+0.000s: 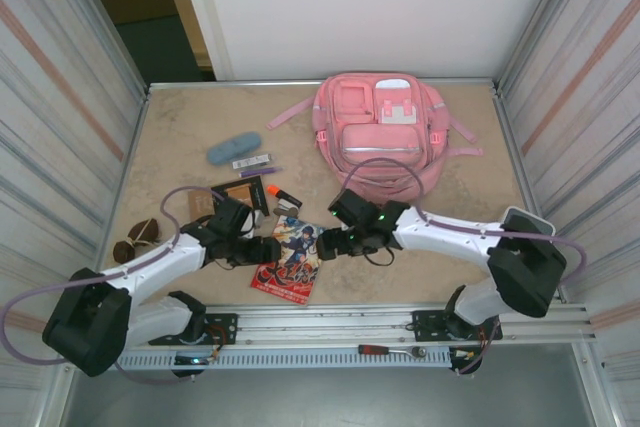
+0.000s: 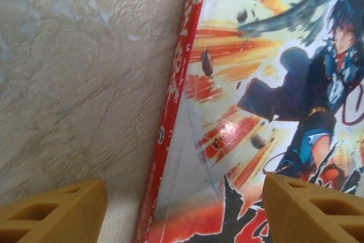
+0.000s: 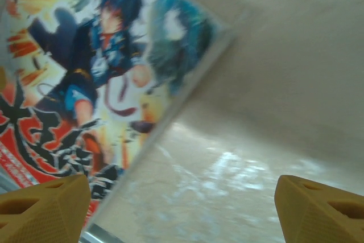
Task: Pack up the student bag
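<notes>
Student bag [image 1: 380, 137] lies flat at far-centre of the bench [image 1: 480, 217], front pockets up, well apart from the left arm but close to the right. Can't tell if its main compartment is unzipped.

Manga vol. [image 1: 290, 259] lies face-up near the front edge, btwn the two grippers. Left gripper [image 1: 268, 250] sits low at the spine side. Its fingers [image 2: 57, 211] stand wide, straddling the red spine [image 2: 170, 112], nothing held. Right gripper [image 1: 328, 244] is at the opposite long edge, fingers [image 3: 324, 206] also wide, one over the cover, one over bare bench, holding nothing.

Prob. reason for the two-sided approach: a thin flat book is hard to pinch off a hard top, so one side can brace while the other gets under an edge.

Blue pencil case [image 1: 233, 148], brown notebook [image 1: 235, 197] and sunglasses [image 1: 138, 237] lie to the left, not yet packed.
</notes>
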Controlling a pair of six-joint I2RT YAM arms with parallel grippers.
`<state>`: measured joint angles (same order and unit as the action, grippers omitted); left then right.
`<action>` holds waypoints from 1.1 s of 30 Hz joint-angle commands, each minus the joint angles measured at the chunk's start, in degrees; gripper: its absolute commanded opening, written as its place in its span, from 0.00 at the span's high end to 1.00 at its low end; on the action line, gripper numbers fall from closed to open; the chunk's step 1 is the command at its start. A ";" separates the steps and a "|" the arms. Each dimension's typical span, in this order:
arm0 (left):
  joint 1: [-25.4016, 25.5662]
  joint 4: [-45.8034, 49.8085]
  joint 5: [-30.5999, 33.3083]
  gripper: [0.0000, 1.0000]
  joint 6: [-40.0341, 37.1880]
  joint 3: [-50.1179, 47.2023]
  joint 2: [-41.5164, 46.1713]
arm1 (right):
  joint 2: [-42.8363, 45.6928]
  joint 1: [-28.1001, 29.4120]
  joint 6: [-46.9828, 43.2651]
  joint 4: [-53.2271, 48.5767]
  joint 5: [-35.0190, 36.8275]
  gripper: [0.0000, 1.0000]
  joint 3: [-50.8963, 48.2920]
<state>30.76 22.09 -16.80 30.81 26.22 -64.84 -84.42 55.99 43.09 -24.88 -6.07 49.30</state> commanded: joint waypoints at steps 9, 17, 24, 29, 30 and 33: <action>5.39 -8.84 -9.88 0.46 3.55 -4.69 -0.63 | -10.49 5.37 14.86 13.90 2.21 0.41 0.26; 8.31 -14.60 -14.54 0.53 5.31 -3.42 -1.49 | -5.87 5.83 15.80 15.04 10.19 0.81 -2.34; 8.23 -12.68 -13.24 0.43 3.14 1.30 -2.14 | 6.40 3.95 10.26 10.03 14.02 1.00 -7.24; 5.69 -14.38 -14.26 0.32 3.75 3.13 -0.72 | 17.16 -0.33 3.40 10.03 7.06 1.00 -8.60; 4.92 -15.55 -15.12 0.31 4.37 3.22 -0.13 | 19.13 -1.53 2.50 10.53 5.38 1.00 -8.56; 1.68 -21.19 -20.05 0.23 7.20 3.48 1.82 | 25.17 -6.15 0.43 11.63 -0.39 1.00 -6.81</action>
<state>34.54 6.63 -31.29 35.70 28.16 -65.32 -64.42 52.66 48.01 -16.43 -1.06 40.66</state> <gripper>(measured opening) 0.766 0.042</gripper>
